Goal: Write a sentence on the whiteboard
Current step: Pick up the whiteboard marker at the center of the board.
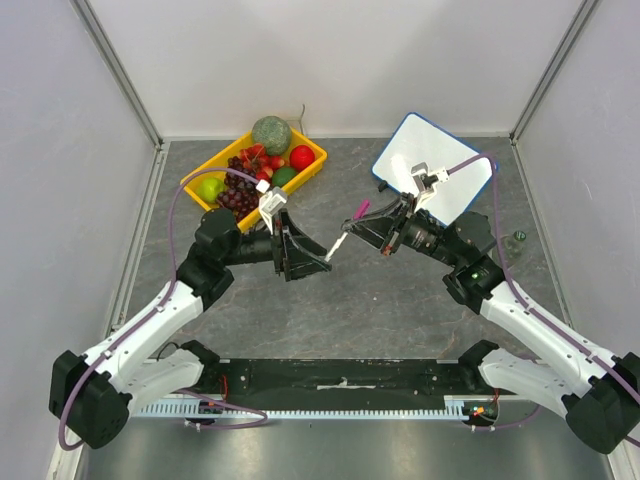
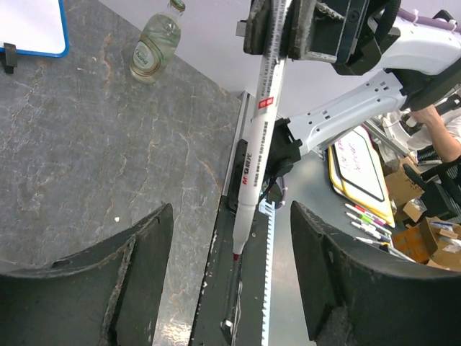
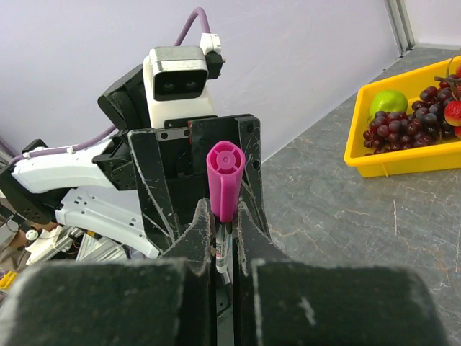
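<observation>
Two arms, the left arm (image 1: 150,325) and the right arm (image 1: 545,330), lean in over the grey table (image 1: 390,300) and meet near its middle. Toward the far right corner lies the whiteboard (image 1: 415,145), flat and askew to the table edges. One rounded corner points at the far edge, and its long axis slants from there toward the right edge. Its near corner is hidden under the right arm. A yellow tray (image 1: 213,162) of fruit sits by the far edge, left of the middle. The left hand (image 2: 230,209) is spread wide and grips nothing. The right hand (image 3: 223,209) is pinched tight on a marker (image 2: 252,166) with a pink cap (image 3: 223,176) on its back end. The marker's bare tip hangs between the left fingers (image 2: 137,259), touching neither. A bottle (image 2: 155,43) stands near the right edge.
</observation>
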Action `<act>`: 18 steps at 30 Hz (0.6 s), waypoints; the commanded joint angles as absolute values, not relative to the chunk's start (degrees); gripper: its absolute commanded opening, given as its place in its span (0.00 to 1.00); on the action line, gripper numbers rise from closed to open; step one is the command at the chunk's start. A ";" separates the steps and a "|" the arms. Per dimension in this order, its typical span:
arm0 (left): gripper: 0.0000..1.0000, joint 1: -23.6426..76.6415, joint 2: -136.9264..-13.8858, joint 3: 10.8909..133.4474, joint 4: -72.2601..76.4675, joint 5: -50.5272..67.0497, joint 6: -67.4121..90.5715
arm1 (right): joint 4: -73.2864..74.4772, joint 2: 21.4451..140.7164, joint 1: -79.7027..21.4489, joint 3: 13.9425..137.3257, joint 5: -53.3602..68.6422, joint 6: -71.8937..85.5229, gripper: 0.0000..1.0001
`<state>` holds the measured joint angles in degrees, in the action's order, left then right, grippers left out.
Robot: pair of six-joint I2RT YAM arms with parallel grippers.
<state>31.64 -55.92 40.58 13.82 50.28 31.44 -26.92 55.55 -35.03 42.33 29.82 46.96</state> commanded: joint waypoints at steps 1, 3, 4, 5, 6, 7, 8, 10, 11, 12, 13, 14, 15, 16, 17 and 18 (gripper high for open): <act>0.69 32.25 -57.39 43.24 17.67 49.66 32.96 | -29.80 54.93 -35.07 42.89 28.12 47.64 0.00; 0.64 32.34 -57.83 43.07 17.67 49.66 32.96 | -29.97 55.11 -35.07 42.89 28.04 47.81 0.00; 0.59 32.43 -57.92 42.98 17.67 49.57 32.96 | -30.06 55.28 -34.98 42.98 28.12 47.90 0.00; 0.51 32.43 -58.01 42.98 17.75 49.40 32.96 | -30.06 55.37 -35.07 42.98 28.30 47.81 0.00; 0.41 32.52 -58.09 42.80 18.01 49.39 33.05 | -30.06 55.63 -35.07 42.89 28.56 47.90 0.00; 0.32 32.52 -58.18 42.72 18.10 49.31 33.13 | -30.15 55.63 -34.98 42.80 28.56 47.90 0.00; 0.24 32.52 -58.27 42.80 18.19 49.22 33.40 | -30.15 55.63 -35.07 42.72 28.56 47.99 0.00; 0.08 32.52 -58.18 42.71 18.02 48.69 33.75 | -29.88 55.81 -34.98 42.63 28.74 47.99 0.00; 0.03 32.52 -58.18 42.71 18.02 48.60 33.84 | -29.62 55.72 -34.98 42.71 28.74 47.90 0.01; 0.02 32.52 -58.10 42.80 17.41 48.52 33.92 | -29.10 55.81 -34.98 42.89 28.74 47.47 0.08; 0.02 32.61 -58.01 42.98 16.71 48.43 33.66 | -28.13 55.90 -34.98 43.15 28.74 46.76 0.18; 0.02 32.52 -57.66 43.24 15.83 48.43 33.31 | -27.17 55.99 -35.07 43.59 28.74 45.97 0.30; 0.02 32.52 -57.40 43.59 14.78 48.25 32.70 | -25.94 55.90 -34.98 44.03 29.09 44.84 0.42; 0.02 32.52 -56.87 43.85 13.55 47.82 32.09 | -24.80 55.99 -35.07 44.82 29.87 43.43 0.56; 0.02 32.61 -56.26 44.29 11.97 47.29 31.12 | -21.91 56.07 -34.98 46.13 30.14 41.16 0.69; 0.02 32.52 -55.47 44.64 9.95 46.24 29.55 | -18.06 55.81 -34.98 47.45 29.62 38.44 0.84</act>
<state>32.82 -57.91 41.41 14.79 49.34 32.75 -24.71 56.21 -34.74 42.44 28.60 46.22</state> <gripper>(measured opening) 0.052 0.623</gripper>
